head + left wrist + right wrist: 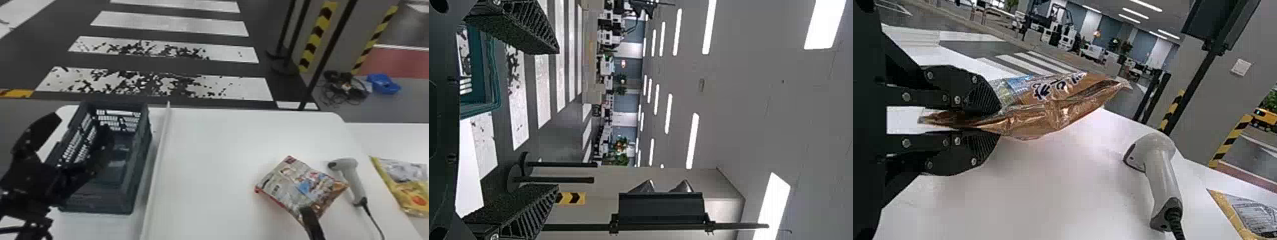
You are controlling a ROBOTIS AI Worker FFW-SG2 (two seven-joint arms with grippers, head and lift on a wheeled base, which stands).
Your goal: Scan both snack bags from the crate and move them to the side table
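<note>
In the head view my right gripper (311, 217) holds the near edge of a red and silver snack bag (300, 185) over the white table. The right wrist view has that gripper (985, 117) shut on the crinkled end of the bag (1053, 107). A grey handheld scanner (352, 178) lies just right of the bag. Farther right, the yellow snack bag (405, 188) lies on the side table (395, 137). My left gripper (83, 131) stands over the left side of the dark crate (127, 178); in the left wrist view this gripper (556, 120) is open, its fingers wide apart.
A raised white strip (156, 166) runs along the table (207, 153) between crate and bag. The scanner's cable (373, 220) trails to the near edge. Black posts (328, 54) and a blue item (383, 83) are on the floor beyond the table.
</note>
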